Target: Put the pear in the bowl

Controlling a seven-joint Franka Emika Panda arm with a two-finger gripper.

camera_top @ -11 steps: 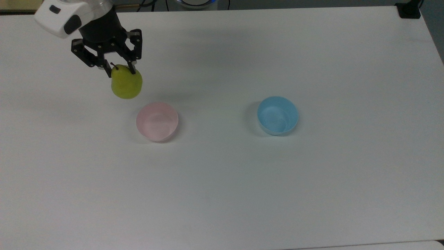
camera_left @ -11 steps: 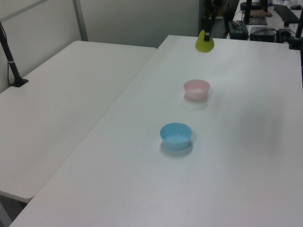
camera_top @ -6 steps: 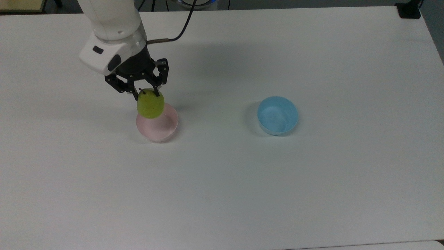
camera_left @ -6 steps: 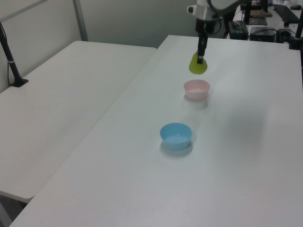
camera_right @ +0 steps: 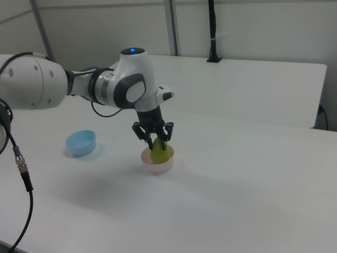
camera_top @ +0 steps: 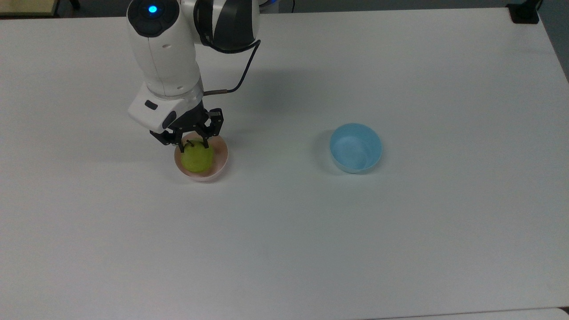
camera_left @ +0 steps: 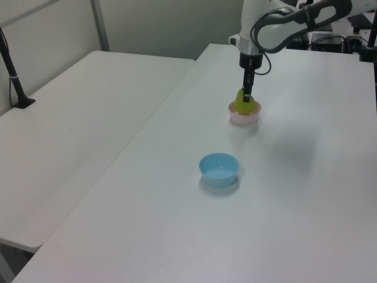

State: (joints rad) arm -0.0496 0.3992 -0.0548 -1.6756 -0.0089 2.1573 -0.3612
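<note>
Gripper [camera_top: 194, 145] clamped on the yellow-green pear [camera_top: 196, 159] near its stem — fruit hangs just below the fingers, inside the pale pink bowl [camera_top: 221, 156]. Light blue bowl [camera_top: 355, 148] well apart. Nearly done, I'd say — left: release pear, lift arm away.

The tabletop [camera_top: 400, 249] is white and plain. In the left view, a second white table [camera_left: 76, 135] stands just beside it on the left view's left, with a black pole [camera_left: 12, 71] on it. Behind are pale walls [camera_right: 253, 26] with grey metal posts [camera_right: 171, 26].
</note>
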